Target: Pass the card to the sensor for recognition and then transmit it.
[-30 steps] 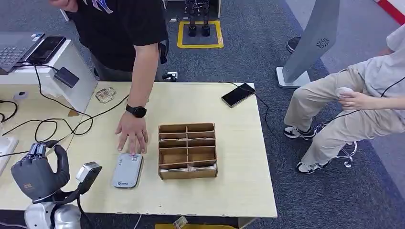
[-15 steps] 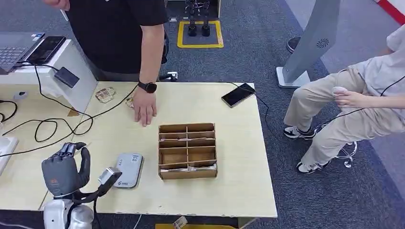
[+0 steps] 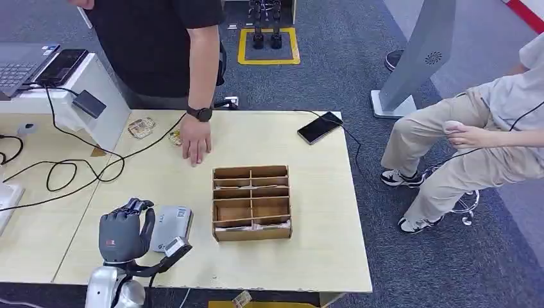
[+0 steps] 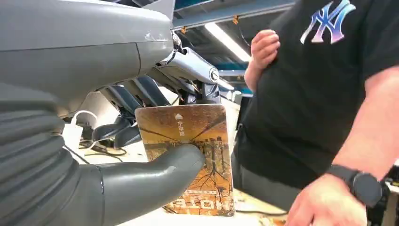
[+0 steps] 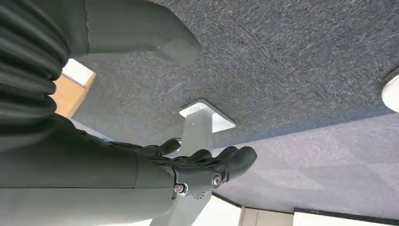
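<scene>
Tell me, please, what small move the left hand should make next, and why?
Probably ease the left hand to the right and lower the card over the grey sensor. The thumb and fingers grip the card upright, and the hand sits just beside the sensor, partly overlapping it.

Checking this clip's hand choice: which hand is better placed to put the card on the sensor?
Left. The left hand already holds the card and hovers right beside the grey sensor on the table. The right hand hangs over the floor, holding nothing.
</scene>
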Motion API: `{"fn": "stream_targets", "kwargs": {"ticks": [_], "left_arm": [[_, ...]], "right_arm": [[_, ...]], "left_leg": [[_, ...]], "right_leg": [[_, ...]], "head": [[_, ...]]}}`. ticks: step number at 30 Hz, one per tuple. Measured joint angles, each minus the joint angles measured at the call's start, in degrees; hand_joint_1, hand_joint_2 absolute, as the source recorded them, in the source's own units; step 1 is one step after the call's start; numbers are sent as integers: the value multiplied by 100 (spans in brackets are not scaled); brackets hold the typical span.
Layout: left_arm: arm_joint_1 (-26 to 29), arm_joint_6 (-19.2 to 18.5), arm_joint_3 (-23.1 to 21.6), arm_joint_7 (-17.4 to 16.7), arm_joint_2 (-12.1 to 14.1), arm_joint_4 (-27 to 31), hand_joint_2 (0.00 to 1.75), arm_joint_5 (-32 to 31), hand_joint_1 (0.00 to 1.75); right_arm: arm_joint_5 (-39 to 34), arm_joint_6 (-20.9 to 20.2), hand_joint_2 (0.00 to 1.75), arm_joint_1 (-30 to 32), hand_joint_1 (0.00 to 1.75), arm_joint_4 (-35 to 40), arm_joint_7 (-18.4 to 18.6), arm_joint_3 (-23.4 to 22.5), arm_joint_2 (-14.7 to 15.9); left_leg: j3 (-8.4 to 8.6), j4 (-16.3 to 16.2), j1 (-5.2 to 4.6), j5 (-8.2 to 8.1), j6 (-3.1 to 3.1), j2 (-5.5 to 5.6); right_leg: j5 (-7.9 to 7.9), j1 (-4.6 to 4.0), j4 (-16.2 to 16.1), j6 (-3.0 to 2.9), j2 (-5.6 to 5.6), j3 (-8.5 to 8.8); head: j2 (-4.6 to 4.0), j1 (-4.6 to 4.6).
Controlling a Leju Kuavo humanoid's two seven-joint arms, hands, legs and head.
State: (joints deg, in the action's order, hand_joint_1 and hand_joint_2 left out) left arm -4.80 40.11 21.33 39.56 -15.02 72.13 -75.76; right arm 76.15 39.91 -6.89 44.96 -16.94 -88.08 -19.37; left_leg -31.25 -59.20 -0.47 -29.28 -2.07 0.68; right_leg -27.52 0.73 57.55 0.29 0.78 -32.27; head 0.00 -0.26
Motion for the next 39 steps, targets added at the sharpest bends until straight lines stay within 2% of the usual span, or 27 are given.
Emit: {"fn": "stream_targets", "kwargs": {"ticks": [7,19,28,32,39], "left_arm": [[3,0,-20,44,2,-361,175,-302,175],[5,2,-20,-380,2,-800,175,-664,175],[-34,24,-286,-909,37,-1160,175,-673,175],[-60,26,-422,-937,44,-1390,175,-363,175],[-83,26,-546,-992,48,-1560,175,-406,175]], "right_arm": [[-24,0,175,0,0,-13,-33,0,0],[-83,0,175,1,0,-31,-9,0,0],[-140,0,175,2,0,-31,-24,0,0],[-183,0,175,2,0,-31,-24,0,0],[-195,0,175,3,0,-31,-24,0,-2]], "left_leg": [[0,0,0,0,0,0],[1,0,0,-1,1,0],[3,0,-1,-1,1,0],[5,0,0,-1,1,0],[8,0,0,0,1,0]], "right_leg": [[0,0,0,0,0,0],[0,0,0,0,0,0],[0,1,0,0,-1,2],[0,1,0,0,-1,4],[0,0,0,0,-1,6]], "head": [[0,2],[0,0],[0,0],[0,0],[0,0]]}}
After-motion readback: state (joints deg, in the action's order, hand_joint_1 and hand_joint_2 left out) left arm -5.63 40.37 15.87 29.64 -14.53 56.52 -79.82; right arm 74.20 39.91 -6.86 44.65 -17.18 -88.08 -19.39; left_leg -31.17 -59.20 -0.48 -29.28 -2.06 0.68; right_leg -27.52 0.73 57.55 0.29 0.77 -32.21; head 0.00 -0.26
